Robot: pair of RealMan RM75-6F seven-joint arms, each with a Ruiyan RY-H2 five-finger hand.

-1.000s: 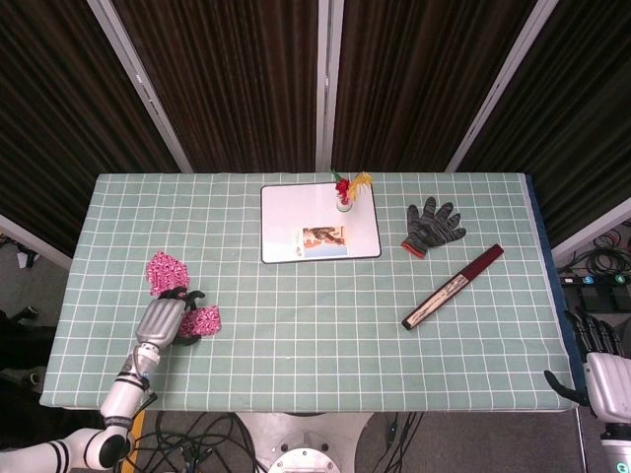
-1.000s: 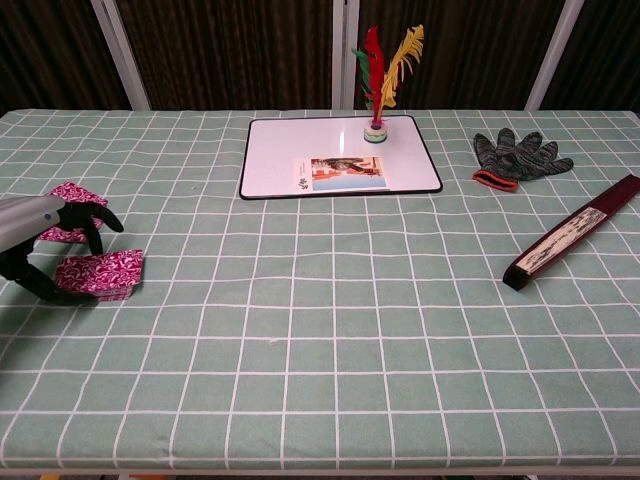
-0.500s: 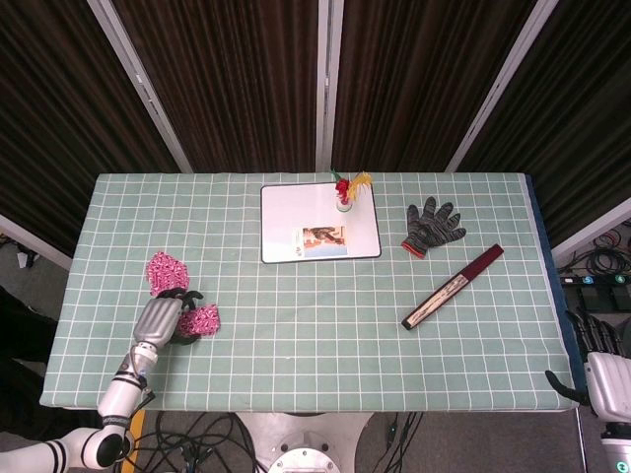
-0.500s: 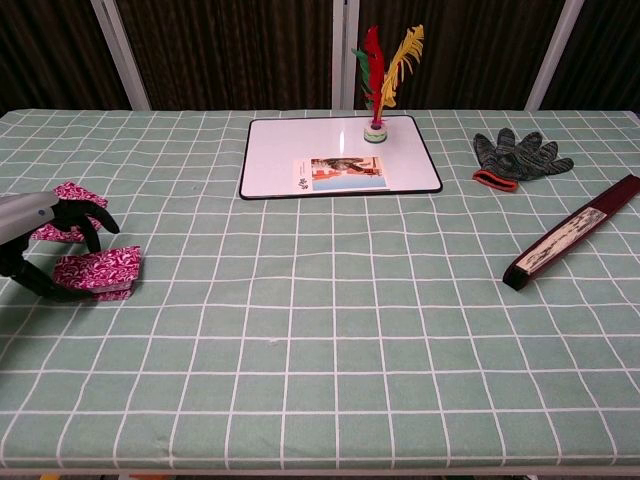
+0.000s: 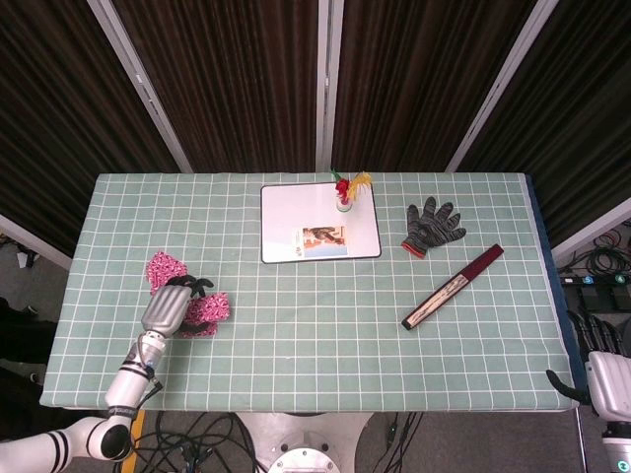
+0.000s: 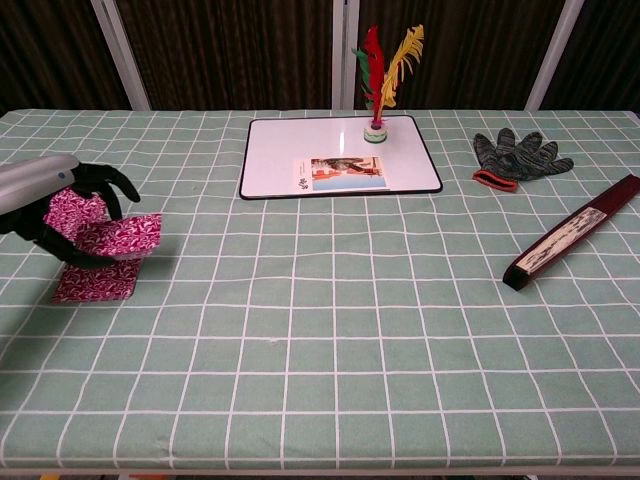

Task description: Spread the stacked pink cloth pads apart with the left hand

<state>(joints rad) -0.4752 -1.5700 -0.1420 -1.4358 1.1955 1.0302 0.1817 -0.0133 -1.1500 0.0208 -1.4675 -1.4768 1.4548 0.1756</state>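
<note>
Chest view: pink pad (image 6: 110, 255) tilted up.

table (image 5: 296, 325) green checked cloth | on it: whiteboard (image 5: 296, 222), glove (image 5: 432, 226), folded fan (image 5: 452, 287), pink pads (image 5: 163, 270)

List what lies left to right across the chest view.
Left robot hand holding a pink cloth pad → whiteboard with the feather shuttlecock on its far edge → knit glove → folded fan.
</note>
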